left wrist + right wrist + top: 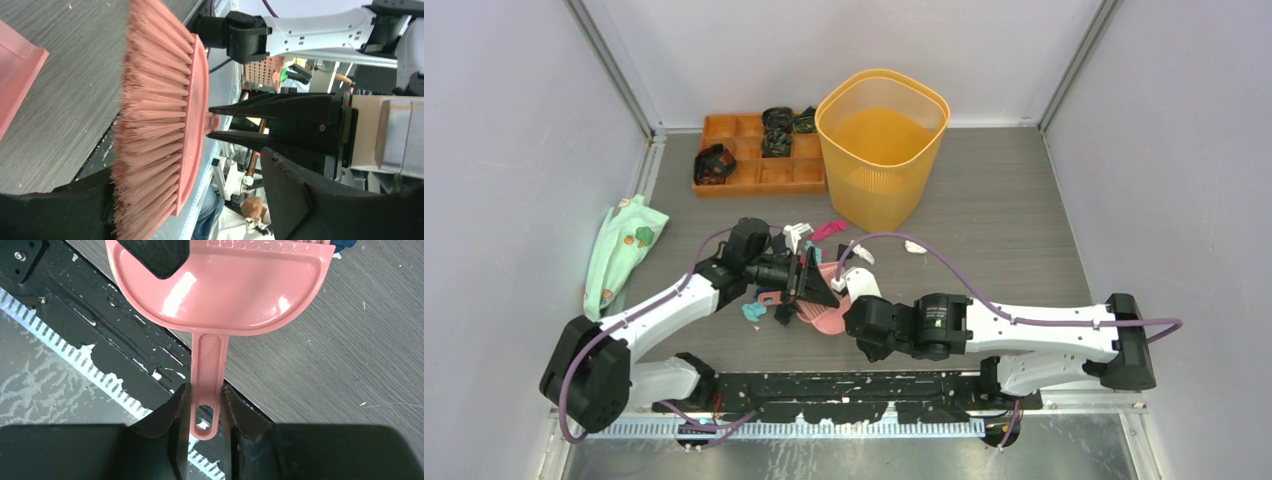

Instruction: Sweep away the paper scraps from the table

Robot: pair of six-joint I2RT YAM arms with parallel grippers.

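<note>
Paper scraps (753, 312) looked light and loose to us, better swept than pinched; right fingers (167, 420) clamped the brush (220, 295) handle, left fingers (280, 106) bracketed the brush (160, 115) head, grip unclear.

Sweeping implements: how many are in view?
2: a pink brush at the left tool, its handle in the right tool, and a pink dustpan. More may be hidden.

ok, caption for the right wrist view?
Pink brush held by its handle in the right jaws, at the table edge.
</note>
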